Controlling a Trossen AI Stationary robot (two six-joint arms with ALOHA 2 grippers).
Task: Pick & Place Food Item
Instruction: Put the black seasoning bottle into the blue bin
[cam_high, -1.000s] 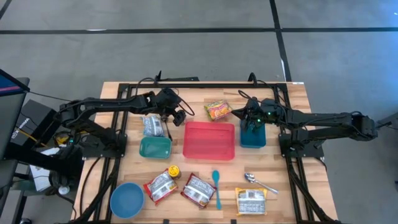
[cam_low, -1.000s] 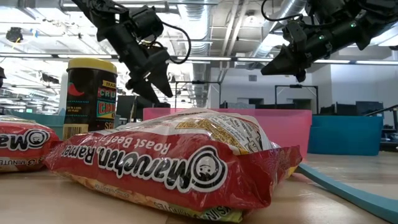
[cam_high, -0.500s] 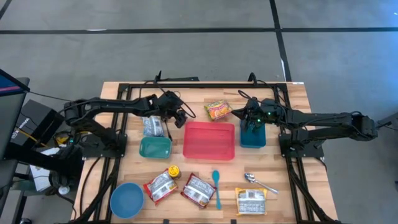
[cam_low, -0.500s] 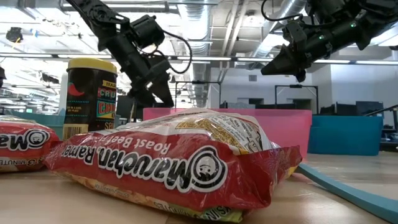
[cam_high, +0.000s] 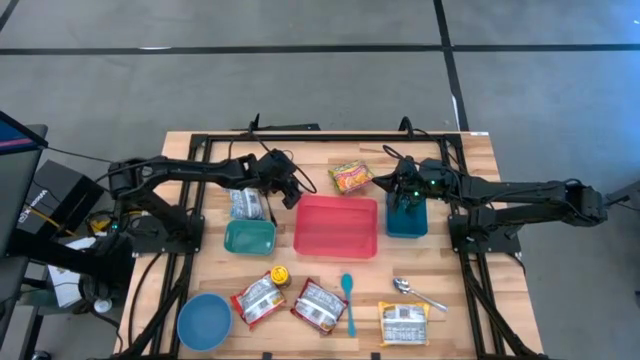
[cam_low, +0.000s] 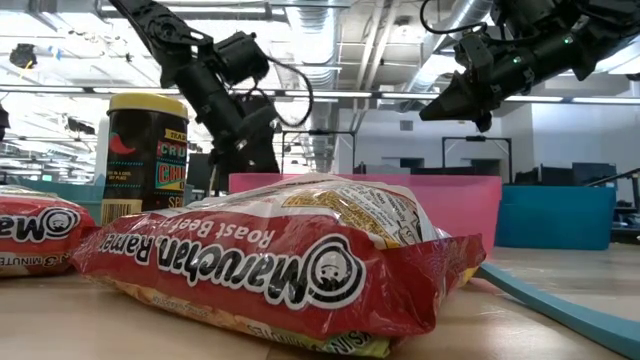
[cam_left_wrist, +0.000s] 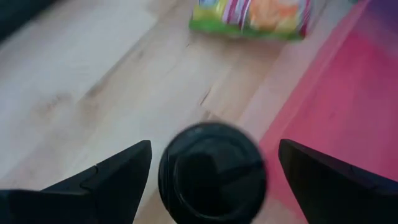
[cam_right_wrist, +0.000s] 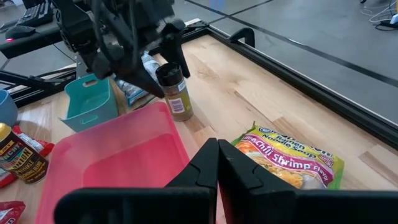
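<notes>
A small spice jar (cam_right_wrist: 177, 94) with a black lid (cam_left_wrist: 211, 171) stands upright on the table at the pink tray's (cam_high: 336, 226) far left corner. My left gripper (cam_left_wrist: 214, 146) slants down over it, open. Its two fingers stand on either side of the lid with a gap on each side, also seen in the right wrist view (cam_right_wrist: 163, 70). In the high view that gripper (cam_high: 290, 191) covers the jar. My right gripper (cam_right_wrist: 217, 165) hangs shut above the blue bin (cam_high: 407, 218), holding nothing.
A shrimp ramen pack (cam_high: 350, 177) lies beyond the tray and a silver packet (cam_high: 246, 202) by the green bin (cam_high: 249, 237). Near the front edge lie ramen packs (cam_high: 318, 305), a yellow-lidded jar (cam_high: 279, 275), a blue bowl (cam_high: 204, 320), a teal spoon (cam_high: 347, 300) and a metal spoon (cam_high: 415, 292).
My left gripper has come down toward the spice jar, still open and turning on the way. The jar and my right arm have kept still.
</notes>
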